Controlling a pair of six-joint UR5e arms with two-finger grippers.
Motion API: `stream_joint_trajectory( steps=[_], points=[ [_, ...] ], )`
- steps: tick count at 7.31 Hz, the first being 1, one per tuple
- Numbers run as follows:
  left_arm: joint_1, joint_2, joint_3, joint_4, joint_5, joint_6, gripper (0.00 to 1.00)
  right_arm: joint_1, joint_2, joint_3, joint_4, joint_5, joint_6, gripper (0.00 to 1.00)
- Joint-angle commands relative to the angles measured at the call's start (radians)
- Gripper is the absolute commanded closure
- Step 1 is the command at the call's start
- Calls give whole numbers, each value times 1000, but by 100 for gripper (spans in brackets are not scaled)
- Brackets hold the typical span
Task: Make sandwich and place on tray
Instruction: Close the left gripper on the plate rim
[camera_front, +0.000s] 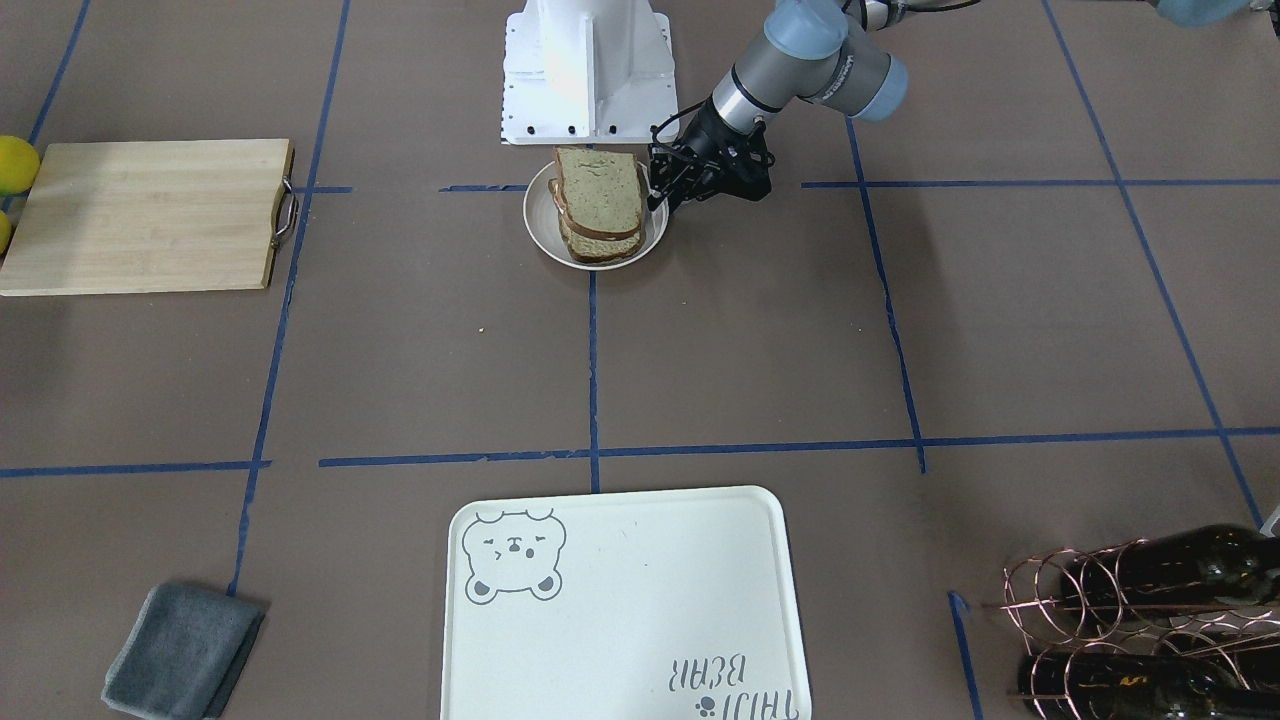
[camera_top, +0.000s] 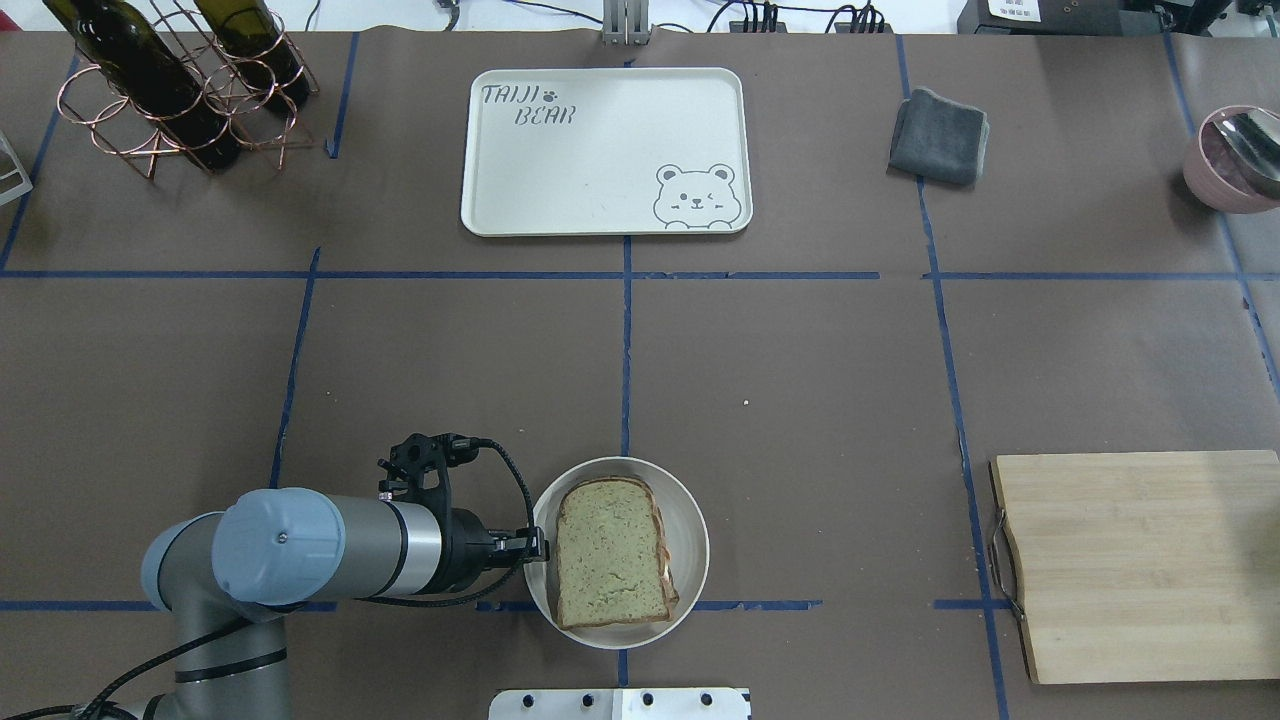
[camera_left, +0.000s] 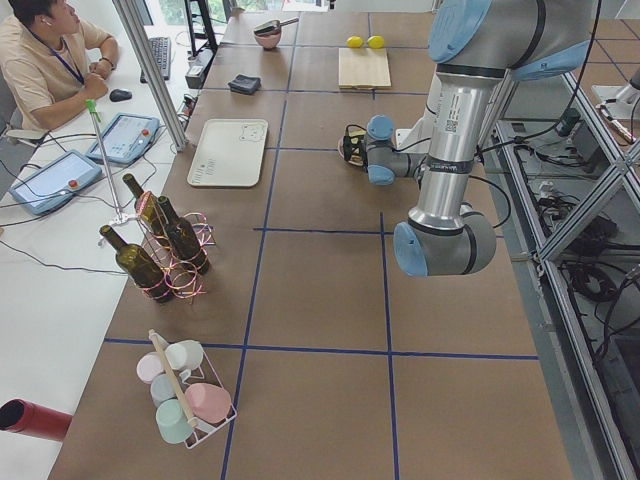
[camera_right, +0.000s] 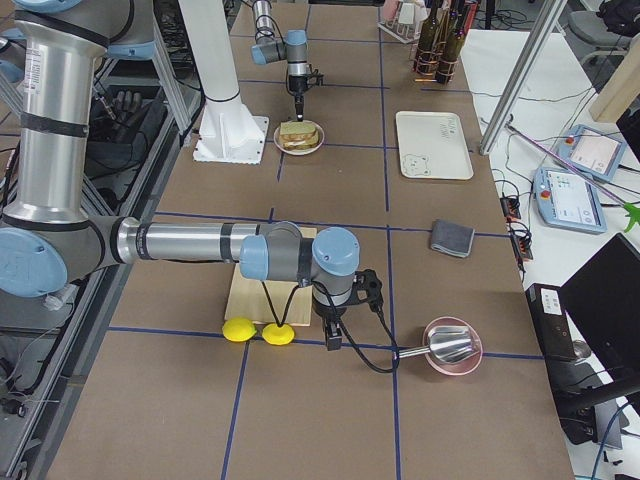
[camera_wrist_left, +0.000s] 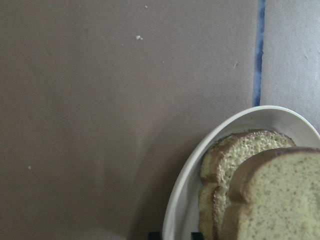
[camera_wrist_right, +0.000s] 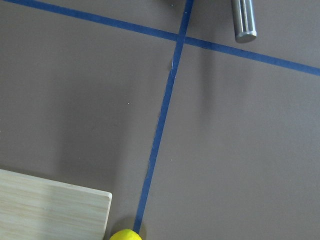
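Note:
The sandwich (camera_top: 610, 550), two brown-crusted slices stacked, lies in a round whitish bowl (camera_top: 692, 520) near the robot's base. No egg shows between the slices. My left gripper (camera_top: 535, 548) reaches steeply down from the left and is shut on the bowl's left rim; in the left wrist view the rim (camera_wrist_left: 186, 200) runs between the two dark fingertips. The tray (camera_top: 600, 150) with the bear drawing sits bare at the far side of the table. My right gripper (camera_right: 331, 340) hangs over the table by the cutting board's end; I cannot tell whether it is open or shut.
A wooden cutting board (camera_top: 1140, 565) lies at the right, with two lemons (camera_right: 240, 329) at its end. A pink bowl with a metal scoop (camera_top: 1225, 160) and a grey cloth (camera_top: 938, 136) sit far right. A bottle rack (camera_top: 180, 80) stands far left.

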Motion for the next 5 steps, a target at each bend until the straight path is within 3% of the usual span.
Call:
stream_joint_trajectory(
  steps=[1,5],
  points=[
    [2,3,0,0,0,0,67,-1,0,-2,0,-1,0,0],
    [2,4,3,0,0,0,69,-1,0,-2,0,-1,0,0]
  ],
)
